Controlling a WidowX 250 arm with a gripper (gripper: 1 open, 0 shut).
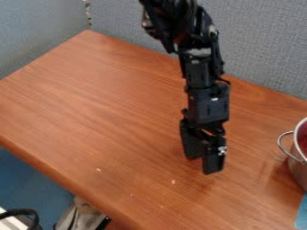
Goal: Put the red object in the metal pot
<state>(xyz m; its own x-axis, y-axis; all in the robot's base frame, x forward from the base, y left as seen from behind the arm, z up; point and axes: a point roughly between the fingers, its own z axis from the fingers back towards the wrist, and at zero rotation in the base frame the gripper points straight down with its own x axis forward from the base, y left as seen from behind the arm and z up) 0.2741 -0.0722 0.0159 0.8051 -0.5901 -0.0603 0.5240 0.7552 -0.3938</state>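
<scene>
The metal pot (292, 154) is cut off by the right edge of the camera view; only its shiny rim and part of its wall show. Something dark red (301, 134) shows inside it and is most likely the red object. My gripper (211, 160) hangs from the black arm over the wooden table, fingers pointing down, a little left of the pot and apart from it. Its fingers look open and I see nothing between them.
The brown wooden table (96, 99) runs from the back left to the front right, with its front edge across the lower left of the view. A grey wall stands behind it. Cables and the floor show at the bottom left.
</scene>
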